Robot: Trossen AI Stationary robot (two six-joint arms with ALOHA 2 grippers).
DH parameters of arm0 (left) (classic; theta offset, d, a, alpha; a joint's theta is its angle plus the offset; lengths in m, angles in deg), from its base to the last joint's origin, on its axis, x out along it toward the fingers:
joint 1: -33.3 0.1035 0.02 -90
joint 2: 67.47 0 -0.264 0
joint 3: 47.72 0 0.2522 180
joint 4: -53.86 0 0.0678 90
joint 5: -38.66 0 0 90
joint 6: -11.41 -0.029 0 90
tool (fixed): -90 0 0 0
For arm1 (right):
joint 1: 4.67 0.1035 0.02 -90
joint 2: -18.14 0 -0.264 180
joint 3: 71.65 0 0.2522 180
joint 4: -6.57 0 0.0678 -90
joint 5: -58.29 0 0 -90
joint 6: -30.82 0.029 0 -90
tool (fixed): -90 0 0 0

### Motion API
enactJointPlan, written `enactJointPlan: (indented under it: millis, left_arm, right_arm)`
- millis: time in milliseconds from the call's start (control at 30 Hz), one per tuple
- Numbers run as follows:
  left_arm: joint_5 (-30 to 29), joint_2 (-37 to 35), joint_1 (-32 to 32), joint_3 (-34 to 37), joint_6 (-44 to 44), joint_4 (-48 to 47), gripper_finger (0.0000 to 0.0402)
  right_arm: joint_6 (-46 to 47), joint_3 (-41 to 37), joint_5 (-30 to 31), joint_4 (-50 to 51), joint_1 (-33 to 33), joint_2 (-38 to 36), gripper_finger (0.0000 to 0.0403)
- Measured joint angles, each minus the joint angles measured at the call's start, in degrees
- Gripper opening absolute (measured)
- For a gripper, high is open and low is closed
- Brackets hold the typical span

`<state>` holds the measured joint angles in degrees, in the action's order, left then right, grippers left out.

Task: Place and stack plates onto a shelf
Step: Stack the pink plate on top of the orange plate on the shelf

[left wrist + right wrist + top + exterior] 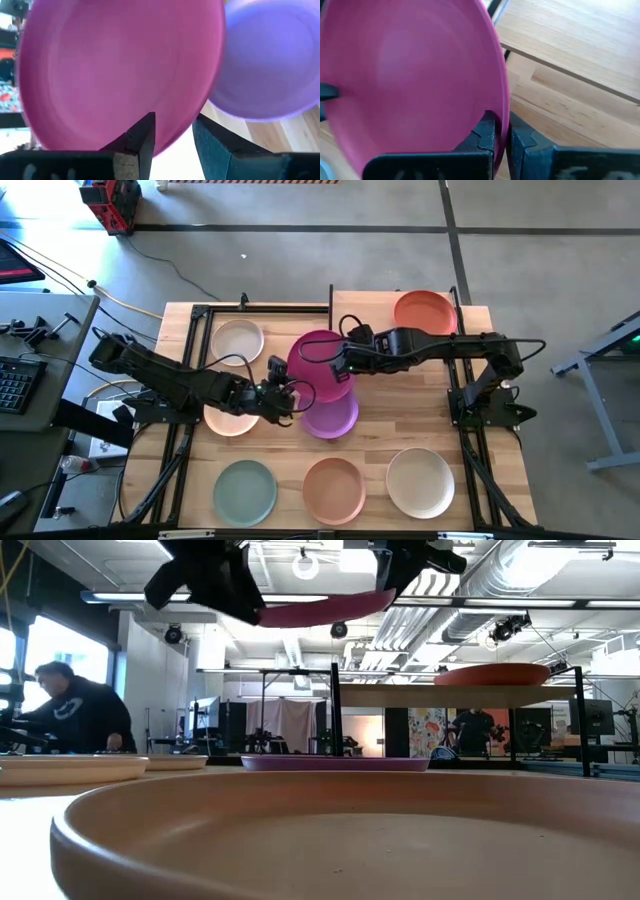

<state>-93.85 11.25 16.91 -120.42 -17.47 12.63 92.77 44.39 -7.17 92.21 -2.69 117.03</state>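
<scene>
The magenta plate (320,363) hangs tilted in the air above the purple plate (335,418), which lies flat on the table. My right gripper (346,366) is shut on the magenta plate's right rim. My left gripper (284,388) is open at the plate's opposite, left rim. In the left wrist view its fingers (145,137) stand on either side of the magenta rim (167,142), and I cannot tell whether they touch it. The orange-red plate (425,311) rests on the raised shelf (420,695). My right gripper pinches the magenta plate's rim (502,117) on the side toward the table's right. One finger (482,135) is on the plate's inner face and the other is behind it. The fingers come steeply down from the right. The plate is lifted clear and tilted (320,608).
The cream plate (237,340) lies far left and the peach plate (226,421) lies under my left arm. Along the near edge sit the sage green (245,490), salmon (333,488) and off-white (420,482) plates. A person (70,705) stands beyond the table.
</scene>
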Motion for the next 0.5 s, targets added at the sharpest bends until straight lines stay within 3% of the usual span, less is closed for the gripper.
enactJointPlan:
  millis: [500]
  left_arm:
    - [-3.9,-0.4,1.7,-6.6,-5.3,0.5,0.0117]
  right_arm:
    - [-2.6,0.0,5.2,6.1,-5.0,-7.9,0.0001]
